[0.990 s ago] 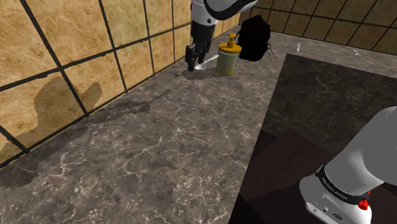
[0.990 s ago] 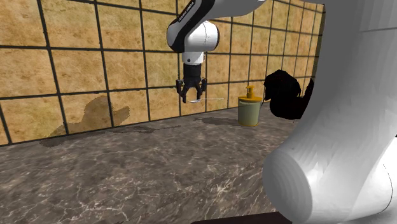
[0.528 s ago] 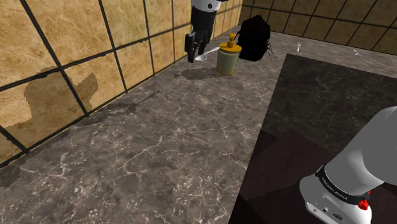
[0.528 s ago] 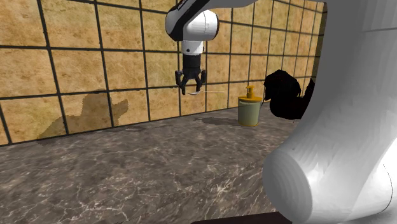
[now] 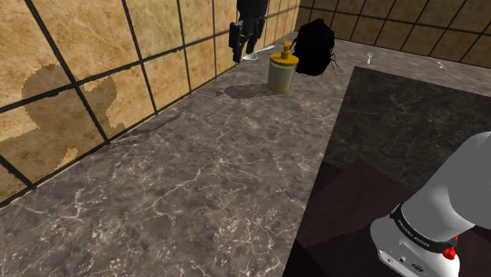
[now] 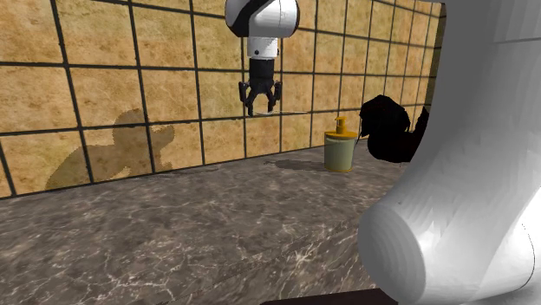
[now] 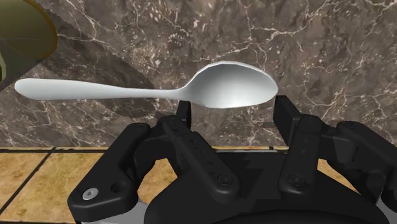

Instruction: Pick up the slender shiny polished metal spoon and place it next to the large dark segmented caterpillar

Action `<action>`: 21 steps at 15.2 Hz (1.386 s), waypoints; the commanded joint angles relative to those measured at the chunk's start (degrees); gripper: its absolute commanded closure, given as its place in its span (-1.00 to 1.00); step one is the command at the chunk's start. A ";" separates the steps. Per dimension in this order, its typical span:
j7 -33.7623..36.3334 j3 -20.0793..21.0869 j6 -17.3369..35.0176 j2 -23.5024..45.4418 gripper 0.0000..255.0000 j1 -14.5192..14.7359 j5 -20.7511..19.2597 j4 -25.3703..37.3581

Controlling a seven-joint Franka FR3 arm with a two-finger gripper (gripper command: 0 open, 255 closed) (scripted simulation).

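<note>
A shiny metal spoon (image 7: 229,86) lies crosswise between the gripper's fingers, its bowl clasped and its handle sticking out to one side. My black gripper (image 5: 242,49) is shut on the spoon (image 5: 256,56) and hangs well above the marble counter, close to the tiled wall. In the second exterior view the gripper (image 6: 261,106) points straight down, with the thin spoon (image 6: 290,113) jutting toward that view's right. The dark caterpillar (image 5: 315,46) is a black lump in the back corner, and this caterpillar (image 6: 390,128) sits past an olive dispenser.
An olive soap dispenser (image 5: 282,72) stands on the counter between the gripper and the caterpillar; its rim (image 7: 22,32) is near the spoon's handle end. A fork (image 5: 369,56) and another small utensil (image 5: 441,65) lie far back. A dark raised slab (image 5: 409,118) covers the shoulder view's right.
The gripper has risen steadily along the wall with the spoon in it. Its shadow on the tiles has shifted. The dispenser and caterpillar have not moved.
</note>
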 commanded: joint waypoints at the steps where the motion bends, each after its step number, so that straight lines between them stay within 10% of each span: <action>1: 0.09 0.07 -1.55 0.08 1.00 0.07 -0.02 1.60; 21: 0.32 0.48 -18.60 4.70 1.00 0.70 -1.10 23.14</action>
